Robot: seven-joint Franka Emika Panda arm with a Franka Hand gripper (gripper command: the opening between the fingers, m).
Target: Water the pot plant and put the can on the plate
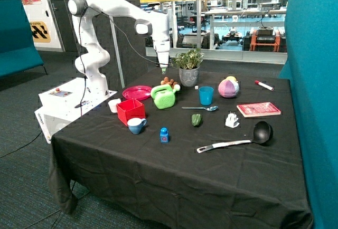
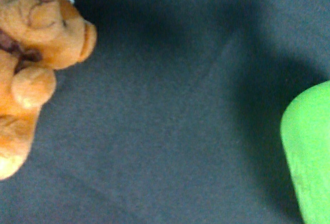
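The pincer [image 1: 164, 70] is hovering above the can [image 1: 163, 96]; whether it is apart or together, I cannot tell. The can is sitting on the counter [image 1: 211, 150], at the plate's [image 1: 136, 92] three o'clock, the pot plant [image 1: 189, 66] standing behind.

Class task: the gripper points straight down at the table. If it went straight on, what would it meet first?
Probably bare tablecloth, between the teddy bear and the can; the gripper hangs just behind both, though depth is unclear.
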